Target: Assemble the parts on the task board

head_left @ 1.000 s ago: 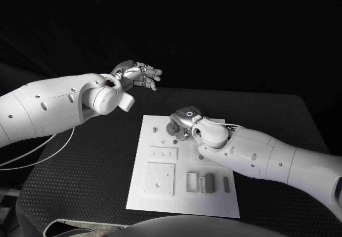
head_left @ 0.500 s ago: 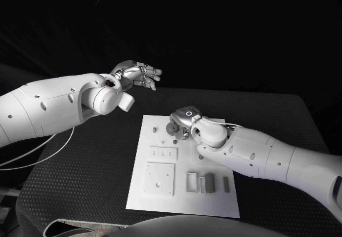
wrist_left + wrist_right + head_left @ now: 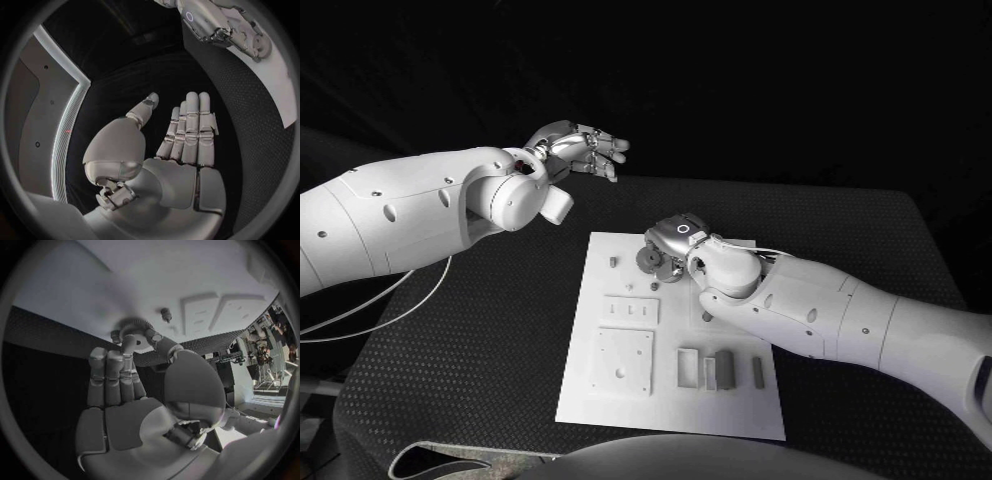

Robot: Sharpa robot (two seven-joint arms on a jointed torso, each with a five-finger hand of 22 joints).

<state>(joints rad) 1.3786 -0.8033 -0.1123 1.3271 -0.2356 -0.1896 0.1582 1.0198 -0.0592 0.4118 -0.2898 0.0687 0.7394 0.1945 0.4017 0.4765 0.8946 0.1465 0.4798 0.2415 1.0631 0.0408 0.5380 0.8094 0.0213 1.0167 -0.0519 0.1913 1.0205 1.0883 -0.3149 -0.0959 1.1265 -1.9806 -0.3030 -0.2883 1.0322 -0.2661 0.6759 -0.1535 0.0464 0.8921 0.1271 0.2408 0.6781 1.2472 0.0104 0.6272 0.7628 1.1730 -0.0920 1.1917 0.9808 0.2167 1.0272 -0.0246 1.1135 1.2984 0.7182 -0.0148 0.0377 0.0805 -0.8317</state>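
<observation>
The white task board (image 3: pixel 733 405) lies in the middle of the black table. My right hand (image 3: pixel 681 243) is low over the board's far end. Its thumb and one finger pinch a grey gear (image 3: pixel 651 262) that lies on the board, while the other fingers stay straight beside it. In the right wrist view the gear (image 3: pixel 133 332) sits between those fingertips, and a small peg (image 3: pixel 165 315) stands just beyond it. My left hand (image 3: pixel 577 150) is raised beyond the board's far left corner, fingers straight and apart, holding nothing. The left wrist view shows its bare palm (image 3: pixel 181 150).
On the board a small peg (image 3: pixel 613 263) stands left of the gear. Nearer me lie a slotted plate (image 3: pixel 630 311), a square plate (image 3: pixel 623 362) and three upright blocks (image 3: pixel 721 369). Black table surface (image 3: pixel 473 330) surrounds the board.
</observation>
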